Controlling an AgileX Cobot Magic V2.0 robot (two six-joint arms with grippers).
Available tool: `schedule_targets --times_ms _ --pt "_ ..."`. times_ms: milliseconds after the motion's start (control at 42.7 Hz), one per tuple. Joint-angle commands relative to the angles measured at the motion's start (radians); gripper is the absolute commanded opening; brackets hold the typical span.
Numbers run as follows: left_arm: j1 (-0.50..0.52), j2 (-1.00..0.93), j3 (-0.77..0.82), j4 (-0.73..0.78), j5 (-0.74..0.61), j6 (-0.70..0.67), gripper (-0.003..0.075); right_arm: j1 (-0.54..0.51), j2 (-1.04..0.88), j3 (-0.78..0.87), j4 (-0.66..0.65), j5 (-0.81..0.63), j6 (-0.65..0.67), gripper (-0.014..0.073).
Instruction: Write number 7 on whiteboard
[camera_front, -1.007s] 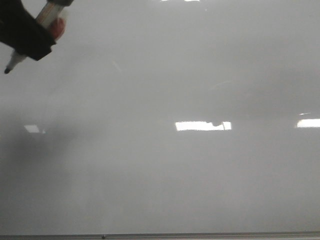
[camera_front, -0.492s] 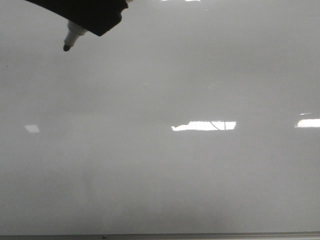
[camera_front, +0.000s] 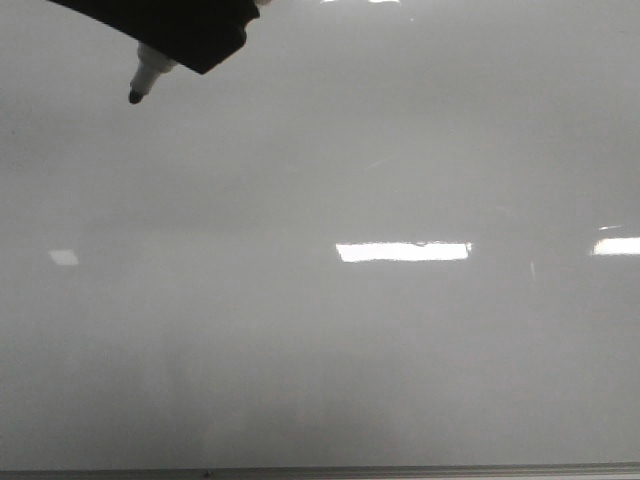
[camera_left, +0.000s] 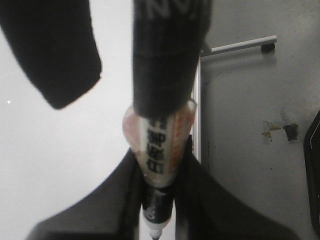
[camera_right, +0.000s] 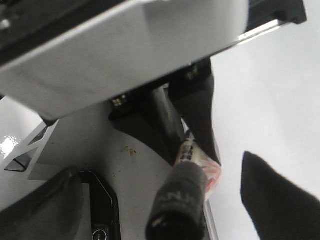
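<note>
Left gripper (camera_left: 157, 200): matte black, broad rounded fingers (camera_left: 55, 55), partly cropped. In the front view it shows at 11 o'clock as a dark angular block. Right gripper: black, blurred fingers (camera_right: 275, 200).

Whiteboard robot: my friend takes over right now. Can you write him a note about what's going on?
Left gripper: shut on the white marker pen with a black tip, held near the board's far-left part.
Right gripper: both dark fingers show, wide apart, so it is open.
Large glossy pale grey whiteboard: no ink visible.
Done: marker in hand.
Left: write the whole number 7.
</note>
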Motion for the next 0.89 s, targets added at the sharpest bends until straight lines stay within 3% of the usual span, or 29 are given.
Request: schedule_targets --times_ms 0,305,445,515,609,820,867 --pt "-0.007 -0.024 -0.026 -0.003 -0.066 -0.001 -0.0008 -0.001 -0.005 -0.036 0.031 -0.063 -0.013 0.0595" --pt "-0.007 -0.024 -0.026 -0.003 -0.068 -0.001 -0.0008 -0.001 -0.005 -0.036 0.031 -0.071 -0.013 0.0088" --pt "-0.005 -0.024 -0.026 -0.003 -0.07 -0.003 -0.0008 -0.001 -0.005 -0.036 0.031 -0.076 -0.013 -0.0074" --pt "-0.005 -0.024 -0.026 -0.003 -0.079 -0.023 0.0003 -0.001 -0.005 -0.036 0.031 -0.075 -0.013 -0.0063" --pt "-0.004 -0.024 -0.026 -0.001 -0.11 -0.072 0.0108 -0.001 -0.005 -0.036 0.031 -0.079 -0.013 -0.0067" --pt "-0.004 -0.026 -0.026 0.002 -0.112 -0.081 0.0629 -0.001 -0.005 -0.036 0.031 -0.083 -0.013 -0.0067" --pt "-0.004 -0.03 -0.026 0.002 -0.105 -0.081 0.0694 -0.004 -0.005 -0.036 0.031 -0.083 -0.013 -0.0067"
